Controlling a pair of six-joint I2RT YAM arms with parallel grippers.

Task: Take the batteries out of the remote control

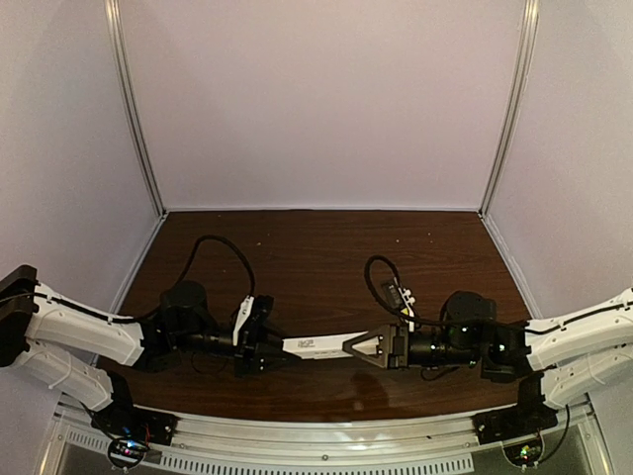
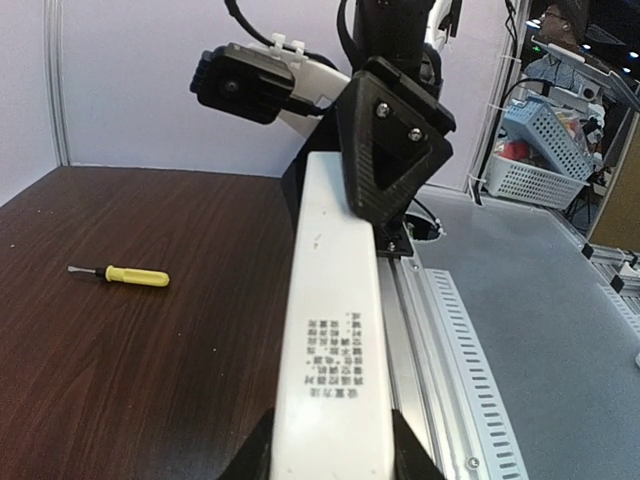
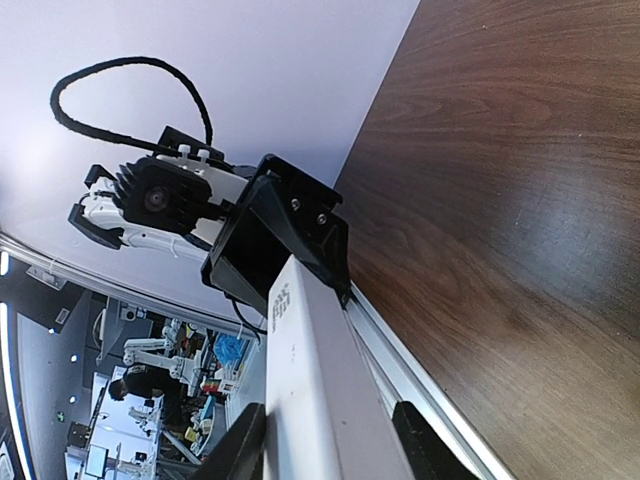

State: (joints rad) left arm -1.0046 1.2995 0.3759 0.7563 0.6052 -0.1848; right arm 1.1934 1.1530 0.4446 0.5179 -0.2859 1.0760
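Observation:
The remote control (image 1: 315, 346), a slim white bar with a small dark printed label, hangs level just above the brown table near its front edge, between my two arms. My left gripper (image 1: 265, 348) is shut on its left end; in the left wrist view the remote control (image 2: 335, 330) runs away from my left gripper (image 2: 330, 450). My right gripper (image 1: 368, 346) clasps the other end, its black fingers (image 2: 390, 150) lying against the bar. In the right wrist view the remote control (image 3: 320, 390) fills the space in my right gripper (image 3: 325, 435). The batteries are hidden.
A yellow-handled screwdriver (image 2: 120, 275) lies on the table behind the remote. The aluminium rail (image 2: 425, 330) of the front edge runs right under the remote. White walls (image 1: 316, 99) close the back and sides. Plastic baskets (image 2: 540, 150) stand beyond the table.

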